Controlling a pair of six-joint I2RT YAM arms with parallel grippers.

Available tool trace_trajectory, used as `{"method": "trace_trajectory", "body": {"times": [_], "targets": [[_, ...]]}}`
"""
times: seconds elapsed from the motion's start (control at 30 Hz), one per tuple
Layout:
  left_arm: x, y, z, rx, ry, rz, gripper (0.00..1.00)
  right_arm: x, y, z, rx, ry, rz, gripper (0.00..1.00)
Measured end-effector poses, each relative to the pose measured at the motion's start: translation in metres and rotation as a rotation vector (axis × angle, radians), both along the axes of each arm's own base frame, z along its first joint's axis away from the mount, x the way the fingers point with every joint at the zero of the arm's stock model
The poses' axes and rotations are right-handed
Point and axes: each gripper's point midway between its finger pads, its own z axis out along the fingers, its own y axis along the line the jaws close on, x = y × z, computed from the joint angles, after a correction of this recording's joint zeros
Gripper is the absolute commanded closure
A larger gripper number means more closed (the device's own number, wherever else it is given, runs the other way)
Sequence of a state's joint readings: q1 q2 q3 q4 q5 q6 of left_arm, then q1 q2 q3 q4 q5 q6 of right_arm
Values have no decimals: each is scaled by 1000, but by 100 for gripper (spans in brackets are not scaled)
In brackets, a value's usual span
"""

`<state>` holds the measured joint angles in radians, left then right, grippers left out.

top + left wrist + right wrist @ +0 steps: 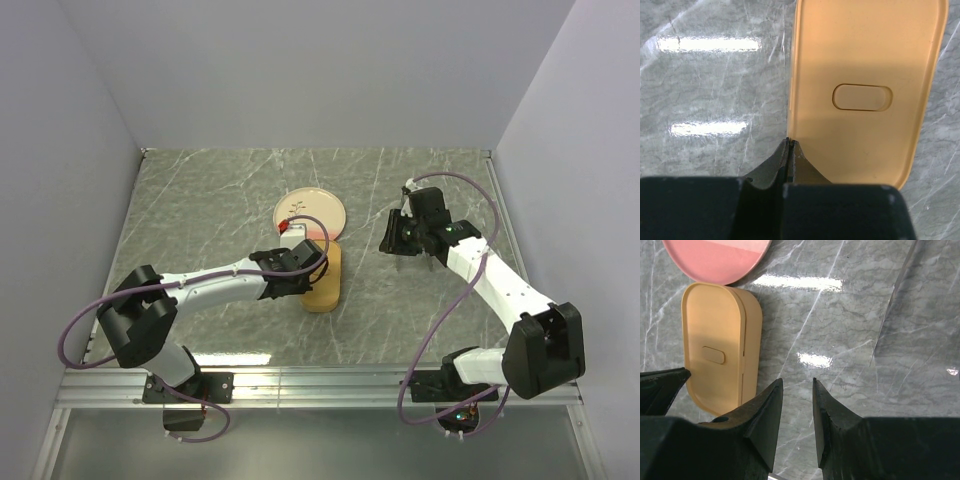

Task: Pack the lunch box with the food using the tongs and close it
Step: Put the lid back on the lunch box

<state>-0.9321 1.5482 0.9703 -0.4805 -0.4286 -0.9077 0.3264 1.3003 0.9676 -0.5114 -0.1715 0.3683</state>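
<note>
The tan-orange lunch box (326, 288) lies on the table just in front of the plate, with its flat lid (865, 60) on top; the lid's oval recess (862, 97) faces up. My left gripper (790, 141) is shut, its tips meeting right at the lid's left edge, one finger over the table and one over the lid. In the right wrist view the lunch box (715, 340) is at the left, its base wall visible under the lid. My right gripper (798, 381) hangs open over bare table, nothing between its fingers. Neither the food nor the tongs can be made out.
A round pink-and-cream plate (311, 210) sits behind the box, touching or nearly touching its far end, and appears as a pink disc (715, 255) in the right wrist view. Grey marble tabletop (200, 200) is bounded by walls at left, right and back.
</note>
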Motion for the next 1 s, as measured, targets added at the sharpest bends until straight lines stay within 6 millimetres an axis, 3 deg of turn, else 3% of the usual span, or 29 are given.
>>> {"method": "trace_trajectory", "body": {"times": [0.07,0.23,0.37,0.7,1.0], "targets": [[0,0,0,2,-1,1,97,0,1,0,2,-1,2,62],[0,2,0,10,-11,13,78,0,1,0,5,-1,5,62],[2,6,1,25,-21,33,74,0,1,0,6,0,5,62],[3,13,11,39,-57,57,72,-1,3,-3,10,12,12,62],[8,2,36,-3,-118,38,81,-1,4,-3,11,15,17,62]]}}
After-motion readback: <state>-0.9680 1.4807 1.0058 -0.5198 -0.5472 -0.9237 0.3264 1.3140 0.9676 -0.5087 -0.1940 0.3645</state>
